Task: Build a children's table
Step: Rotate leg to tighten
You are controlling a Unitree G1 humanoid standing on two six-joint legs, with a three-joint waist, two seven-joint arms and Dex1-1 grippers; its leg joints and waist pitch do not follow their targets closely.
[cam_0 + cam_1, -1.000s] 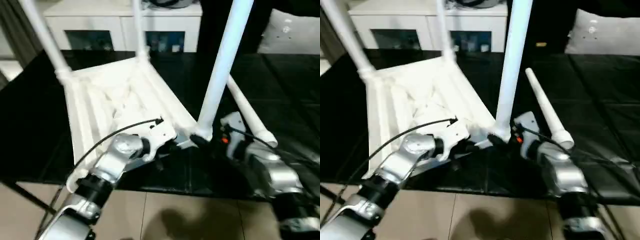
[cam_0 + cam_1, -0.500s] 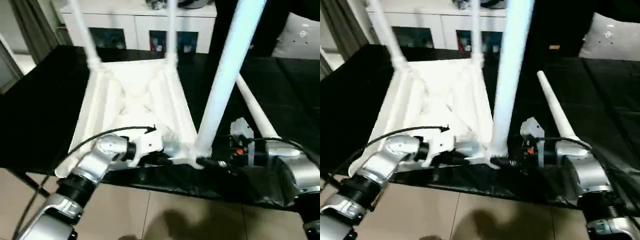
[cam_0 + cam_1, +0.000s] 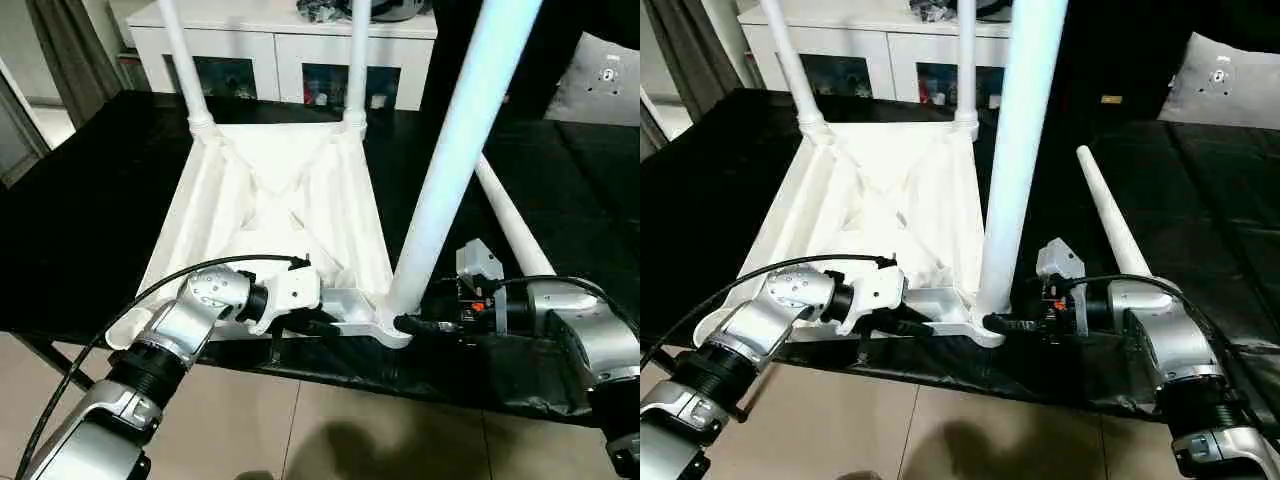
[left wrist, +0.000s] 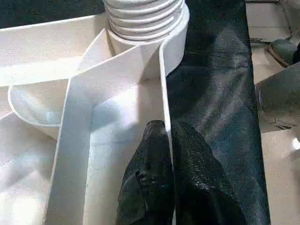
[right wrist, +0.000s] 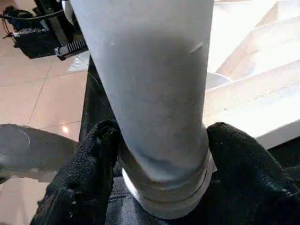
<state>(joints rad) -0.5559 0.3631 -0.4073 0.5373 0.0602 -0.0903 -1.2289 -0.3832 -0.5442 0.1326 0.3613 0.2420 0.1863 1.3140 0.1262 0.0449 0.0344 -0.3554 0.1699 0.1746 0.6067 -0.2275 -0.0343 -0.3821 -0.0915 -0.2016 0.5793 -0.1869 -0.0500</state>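
The white table top point(image 3: 280, 210) lies upside down on the black worktable point(image 3: 90, 200), ribs up. Two white legs point(image 3: 180, 50) point(image 3: 358, 50) stand in its far corner sockets. A third leg point(image 3: 455, 150) stands upright at the near right corner socket point(image 4: 145, 18). My right gripper point(image 3: 405, 325) is shut on that leg's base point(image 5: 159, 154), with one finger point(image 5: 93, 159) on each side. My left gripper point(image 3: 325, 325) is shut on the top's near rim point(image 4: 164, 93), pinching the thin wall just beside that socket. The fourth leg point(image 3: 510, 225) lies loose on the worktable to the right.
The worktable's front edge runs just under both grippers, with tiled floor point(image 3: 330, 430) below. A white cabinet point(image 3: 290, 30) stands behind the table. A grey cushion point(image 3: 600, 80) sits at the back right. A curtain point(image 3: 60, 50) hangs at the far left.
The table top has turned and straightened on the worktable; the camera moved only a little. Both grippers keep their holds; the near right leg stands at the same corner.
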